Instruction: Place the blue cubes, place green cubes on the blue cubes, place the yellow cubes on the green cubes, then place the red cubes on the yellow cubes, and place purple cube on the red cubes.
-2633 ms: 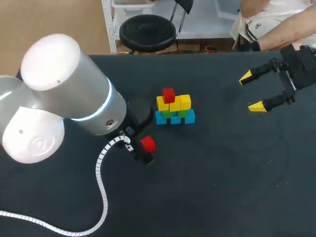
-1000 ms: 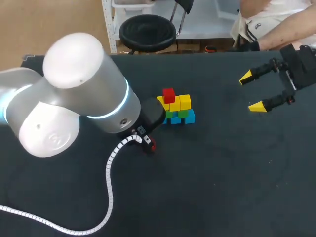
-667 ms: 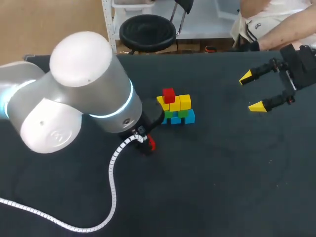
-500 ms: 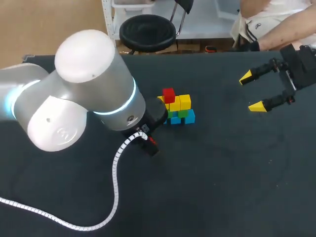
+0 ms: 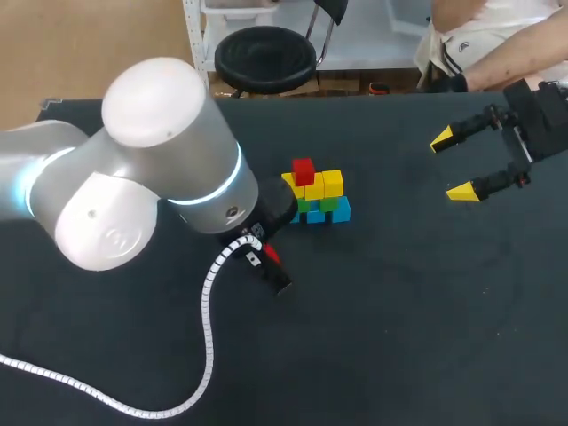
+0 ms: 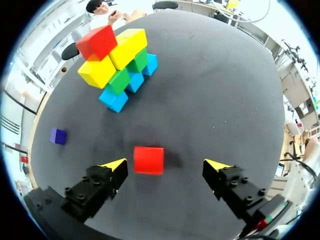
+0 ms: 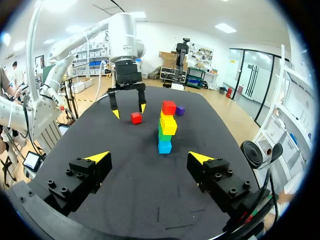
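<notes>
A black table point(image 5: 399, 311) fills the scene, and near its middle stands a stepped stack of cubes point(image 5: 314, 197): blue at the bottom, green over blue, yellow over green, and a single red cube point(image 5: 303, 170) already on top. The work looks to be in the red layer, with one red placed and a second, loose red cube point(image 6: 148, 160) lying on the cloth a little way in front of the stack. The left gripper point(image 6: 165, 164) hangs over that cube with its jaws wide open. The cube sits between the yellow tips, nearer one finger than the other, and neither finger appears to press on it, so nothing is held. The next move would seem to be to close squarely on the cube's two sides, lift it and set it on the yellow cubes beside the first red one without nudging the stack. The purple cube point(image 6: 58, 136) waits alone on the table, off to one side of the stack. The right gripper point(image 5: 452, 166) is well apart at the far side of the table, jaws spread wide and empty.
</notes>
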Tool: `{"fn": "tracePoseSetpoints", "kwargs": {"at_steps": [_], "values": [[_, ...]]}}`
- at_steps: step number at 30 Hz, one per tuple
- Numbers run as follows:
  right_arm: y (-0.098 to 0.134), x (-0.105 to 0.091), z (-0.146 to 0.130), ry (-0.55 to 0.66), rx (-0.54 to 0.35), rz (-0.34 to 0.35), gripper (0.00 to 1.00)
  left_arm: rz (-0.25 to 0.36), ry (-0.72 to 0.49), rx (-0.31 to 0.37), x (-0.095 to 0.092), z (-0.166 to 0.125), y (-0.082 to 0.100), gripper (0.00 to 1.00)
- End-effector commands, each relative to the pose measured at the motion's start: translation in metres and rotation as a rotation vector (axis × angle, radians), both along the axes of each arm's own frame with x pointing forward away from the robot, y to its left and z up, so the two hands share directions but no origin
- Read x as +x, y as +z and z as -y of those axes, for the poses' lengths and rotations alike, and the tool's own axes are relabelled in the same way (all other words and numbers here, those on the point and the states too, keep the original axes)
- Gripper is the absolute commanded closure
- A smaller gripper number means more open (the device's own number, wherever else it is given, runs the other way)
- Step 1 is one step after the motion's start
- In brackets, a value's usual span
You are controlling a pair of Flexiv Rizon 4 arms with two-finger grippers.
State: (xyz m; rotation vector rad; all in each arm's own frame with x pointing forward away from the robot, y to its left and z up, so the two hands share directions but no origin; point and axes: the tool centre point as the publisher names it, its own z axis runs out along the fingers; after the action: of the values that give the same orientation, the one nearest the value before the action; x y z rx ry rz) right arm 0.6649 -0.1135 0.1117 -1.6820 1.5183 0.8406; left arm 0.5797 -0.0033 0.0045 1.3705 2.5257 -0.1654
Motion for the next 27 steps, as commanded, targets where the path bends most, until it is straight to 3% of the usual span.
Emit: {"fn": "tracePoseSetpoints", "kwargs": {"at_steps": [1,6,12,25,27], "values": [[0.000,0.000,0.000,0.000,0.001,0.001,0.00,-0.021,-0.005,0.000,0.011,0.005,-0.007,0.00],[0.000,0.000,0.000,0.000,0.001,0.001,0.00,-0.018,0.011,-0.025,0.015,0.000,-0.003,0.00],[0.000,0.000,0.000,0.000,0.001,0.001,0.00,-0.024,0.025,-0.004,0.013,-0.011,-0.005,0.00],[0.000,0.000,0.000,0.000,0.001,0.001,0.00,-0.027,-0.005,0.010,0.027,-0.001,-0.011,0.00],[0.000,0.000,0.000,0.000,0.001,0.001,0.00,-0.030,-0.005,0.011,0.029,0.000,-0.013,0.08]]}}
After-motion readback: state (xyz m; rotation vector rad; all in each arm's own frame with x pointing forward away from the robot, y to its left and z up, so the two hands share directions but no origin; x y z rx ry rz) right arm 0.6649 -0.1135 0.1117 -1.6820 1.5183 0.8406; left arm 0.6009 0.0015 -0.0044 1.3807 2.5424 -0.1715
